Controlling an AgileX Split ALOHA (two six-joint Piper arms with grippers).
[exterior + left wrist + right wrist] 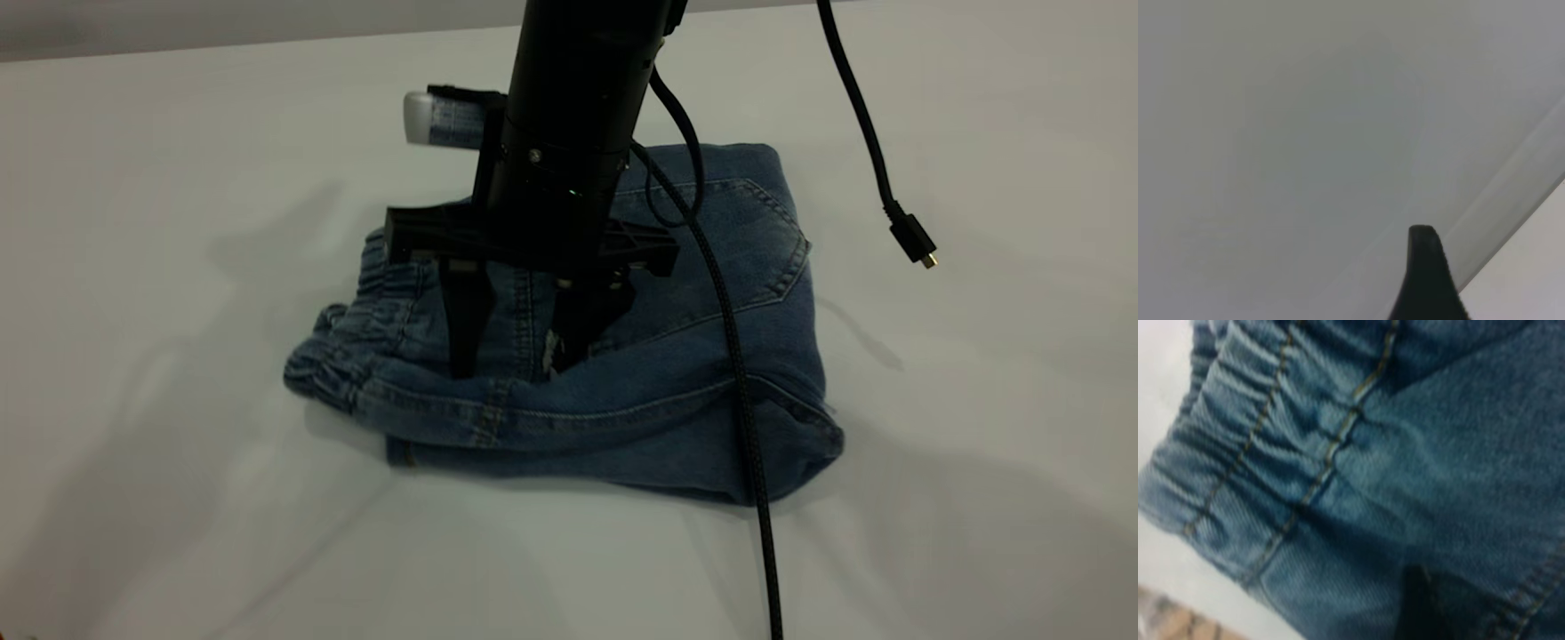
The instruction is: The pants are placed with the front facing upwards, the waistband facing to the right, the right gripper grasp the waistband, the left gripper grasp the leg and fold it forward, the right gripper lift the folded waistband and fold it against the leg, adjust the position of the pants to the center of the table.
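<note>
The blue denim pants [676, 356] lie folded into a compact bundle in the middle of the table [178, 222], back pocket up. The ruched waistband [356, 356] sits at the bundle's left end. My right gripper [511, 364] points straight down onto the fold just right of the waistband, open, both fingertips touching the denim. Its wrist view is filled with the waistband [1238, 453] and the pants' cloth [1458, 453], with one dark finger [1418, 600] against it. The left wrist view shows only one finger [1425, 280] of my left gripper above bare table [1305, 133].
A braided black cable [747, 427] hangs from the arm across the pants and down to the front edge. A second cable ends in a loose plug [916, 242] above the table at the right. A table edge [1511, 200] shows in the left wrist view.
</note>
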